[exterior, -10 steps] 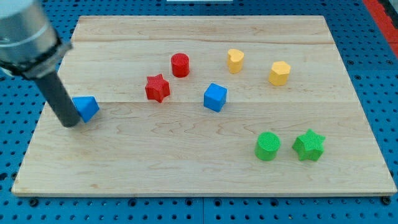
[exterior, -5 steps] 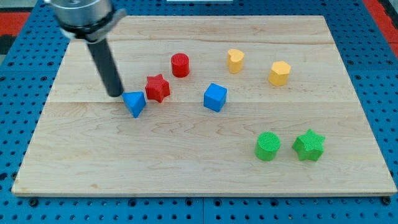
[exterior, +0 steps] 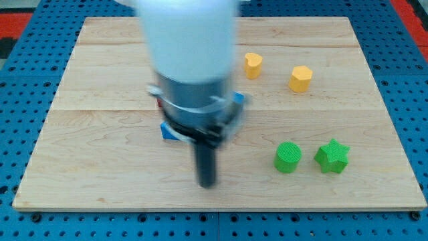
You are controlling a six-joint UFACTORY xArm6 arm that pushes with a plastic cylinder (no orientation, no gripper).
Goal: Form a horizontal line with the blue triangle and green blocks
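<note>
Blue triangle (exterior: 168,131) mostly hidden, two green blocks (exterior: 288,157), two yellow blocks (exterior: 253,65), my tip (exterior: 207,184) touching nothing

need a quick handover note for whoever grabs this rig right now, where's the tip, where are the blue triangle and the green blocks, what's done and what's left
My tip is down on the board near the view's bottom, left of the green blocks and apart from them.
The arm body blurs over the board's middle; only a blue sliver shows at its left edge, probably the blue triangle, just up-left of my tip.
The green cylinder and green star sit side by side at the view's lower right, already level with each other.
Left: get the triangle level with the green pair; the line is not yet formed.
</note>
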